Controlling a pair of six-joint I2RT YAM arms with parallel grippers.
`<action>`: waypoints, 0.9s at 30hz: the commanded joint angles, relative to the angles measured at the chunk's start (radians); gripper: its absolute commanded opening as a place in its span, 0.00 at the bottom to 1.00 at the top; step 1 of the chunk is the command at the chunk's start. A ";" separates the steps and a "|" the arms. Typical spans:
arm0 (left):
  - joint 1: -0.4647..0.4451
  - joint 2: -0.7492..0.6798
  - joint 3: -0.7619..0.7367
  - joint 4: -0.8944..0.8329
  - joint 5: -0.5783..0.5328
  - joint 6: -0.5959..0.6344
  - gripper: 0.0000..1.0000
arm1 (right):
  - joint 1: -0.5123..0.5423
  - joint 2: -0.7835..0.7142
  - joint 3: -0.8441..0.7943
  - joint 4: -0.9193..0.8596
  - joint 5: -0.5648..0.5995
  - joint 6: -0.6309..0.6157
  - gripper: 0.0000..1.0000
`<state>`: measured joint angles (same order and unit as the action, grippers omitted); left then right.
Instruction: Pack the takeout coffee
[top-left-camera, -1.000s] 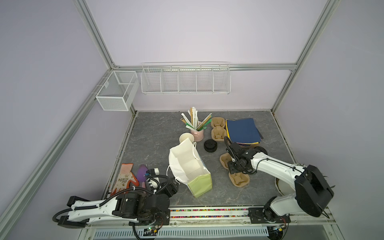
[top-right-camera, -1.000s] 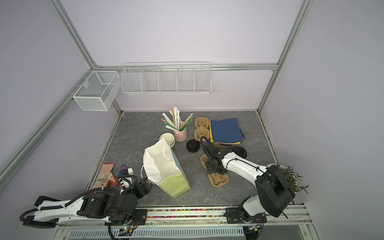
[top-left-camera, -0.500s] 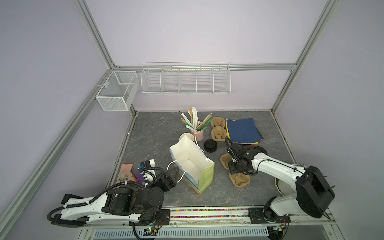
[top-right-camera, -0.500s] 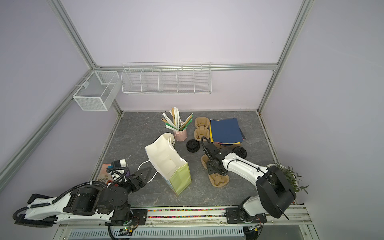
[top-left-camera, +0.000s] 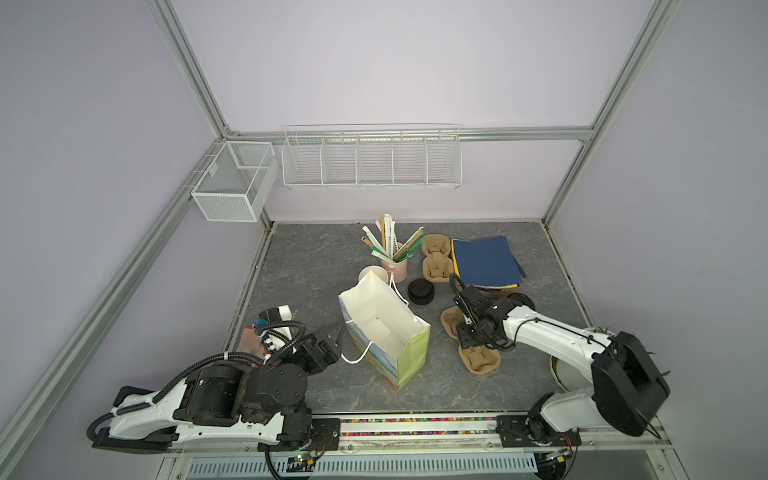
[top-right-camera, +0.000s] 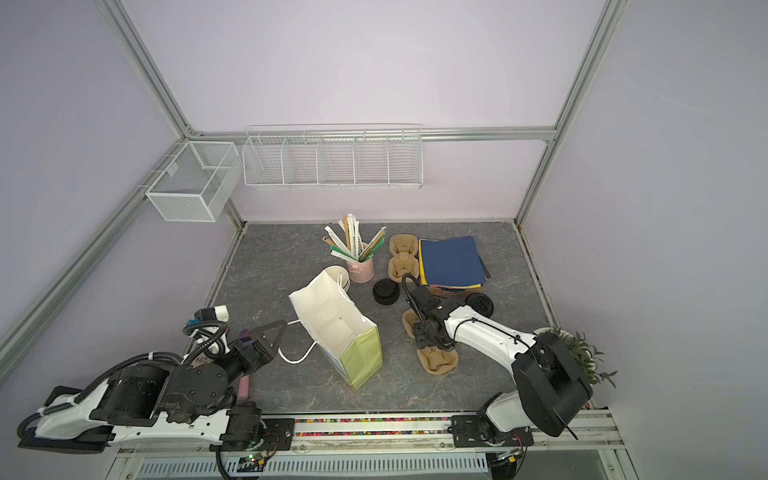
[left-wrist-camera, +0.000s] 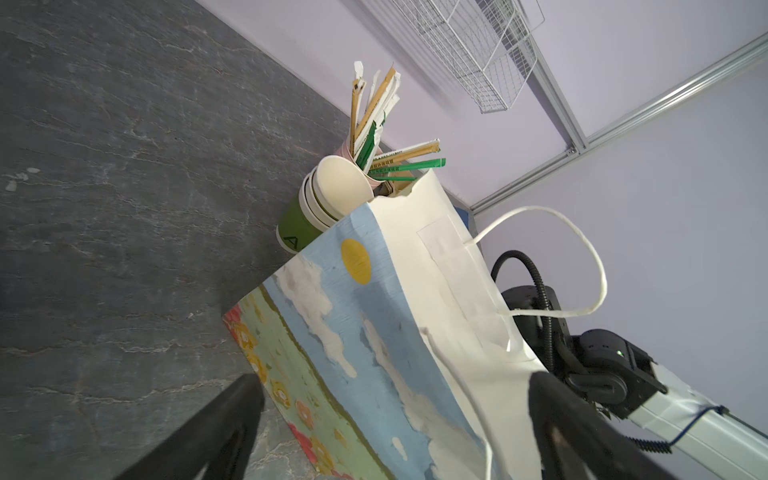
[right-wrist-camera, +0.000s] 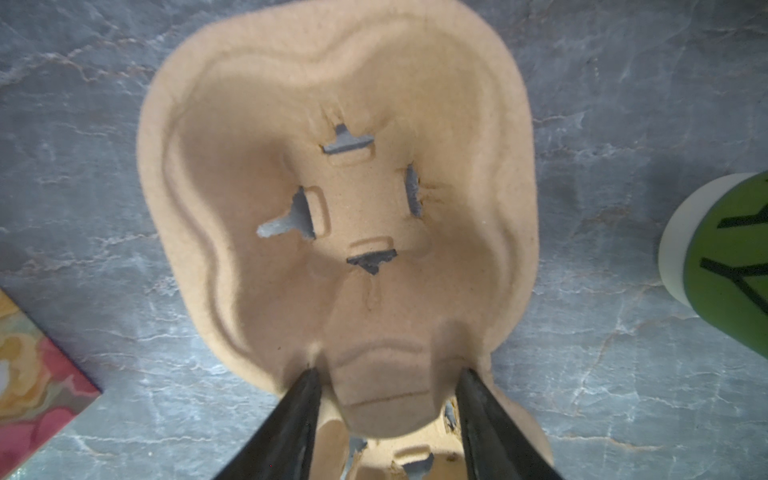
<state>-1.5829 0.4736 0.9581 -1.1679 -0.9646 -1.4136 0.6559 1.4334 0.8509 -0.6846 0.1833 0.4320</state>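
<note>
The takeout coffee (top-left-camera: 519, 300) (top-right-camera: 480, 305), a green cup with a black lid, stands just behind my right arm; its green side shows in the right wrist view (right-wrist-camera: 731, 257). The open paper bag (top-left-camera: 382, 328) (top-right-camera: 336, 328) (left-wrist-camera: 332, 311) stands mid-table, leaning. My left gripper (top-left-camera: 338, 332) (top-right-camera: 276, 332) (left-wrist-camera: 395, 384) is open wide at the bag's left wall, and a white handle loop hangs between its fingers. My right gripper (top-left-camera: 467, 332) (top-right-camera: 428, 332) (right-wrist-camera: 388, 374) is shut on the narrow middle of a brown cup carrier (top-left-camera: 478, 357) (right-wrist-camera: 345, 187) lying on the table.
Behind the bag stand a stack of lidless green cups (top-left-camera: 372, 274), a pink pot of straws (top-left-camera: 395, 266) and a stack of black lids (top-left-camera: 420, 291). A second carrier (top-left-camera: 436, 259) and blue napkins (top-left-camera: 484, 262) lie at the back right. A potted plant (top-right-camera: 582, 353) is at the right edge.
My left gripper has opened wider and moved up along the bag's left side. The bag has turned and its mouth has spread open. The right arm has not moved.
</note>
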 joint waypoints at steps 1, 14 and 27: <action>0.003 -0.063 -0.044 -0.154 -0.077 -0.159 0.99 | -0.007 -0.021 -0.028 -0.025 -0.005 -0.012 0.57; 0.002 -0.123 -0.279 -0.151 -0.061 -0.458 0.95 | -0.006 -0.034 -0.032 -0.024 -0.021 -0.009 0.56; 0.092 -0.091 -0.449 0.130 0.032 -0.219 0.94 | -0.006 -0.049 -0.043 -0.017 -0.030 -0.001 0.55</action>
<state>-1.5345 0.3576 0.5323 -1.1103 -0.9657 -1.7298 0.6556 1.3987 0.8314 -0.6895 0.1638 0.4328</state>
